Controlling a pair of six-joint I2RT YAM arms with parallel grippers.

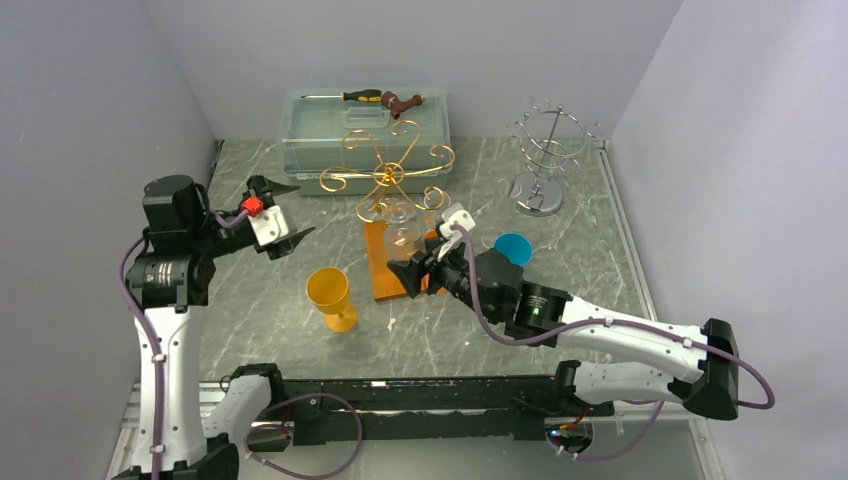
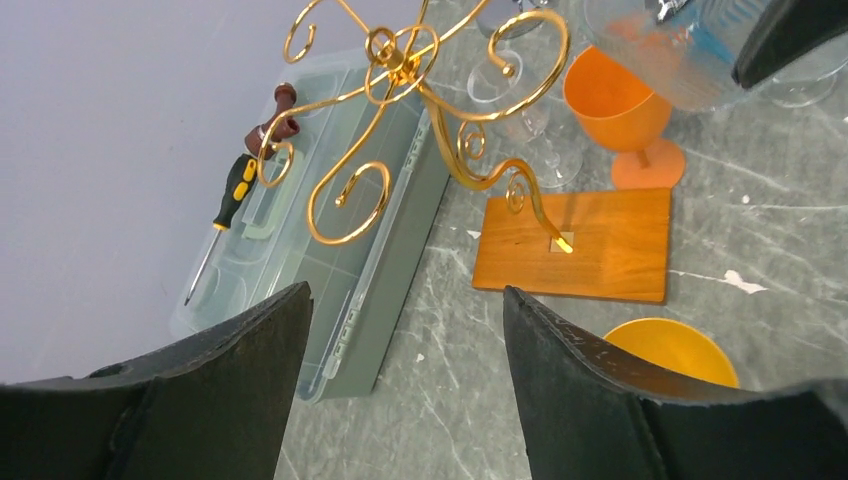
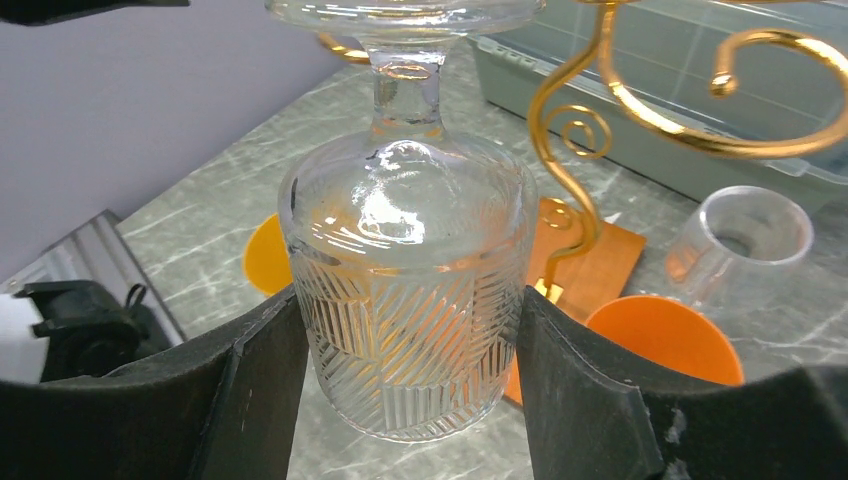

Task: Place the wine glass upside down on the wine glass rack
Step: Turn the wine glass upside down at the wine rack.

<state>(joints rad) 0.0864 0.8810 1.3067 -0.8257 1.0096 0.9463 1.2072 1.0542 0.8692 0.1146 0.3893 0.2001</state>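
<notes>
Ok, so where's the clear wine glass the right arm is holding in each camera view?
Top external: the wine glass is just left of centre, upside down, over the rack's wooden base.
Left wrist: top right corner, blurred and cut off by the edge.
Right wrist: dead centre, between the two dark fingers.
Shared landmark: the wooden base, which shows in all three views.

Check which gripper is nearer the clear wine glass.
Right. The right gripper grips the upside-down wine glass by its bowl, at the gold rack; the left gripper stands open and empty, well off to its left.
</notes>
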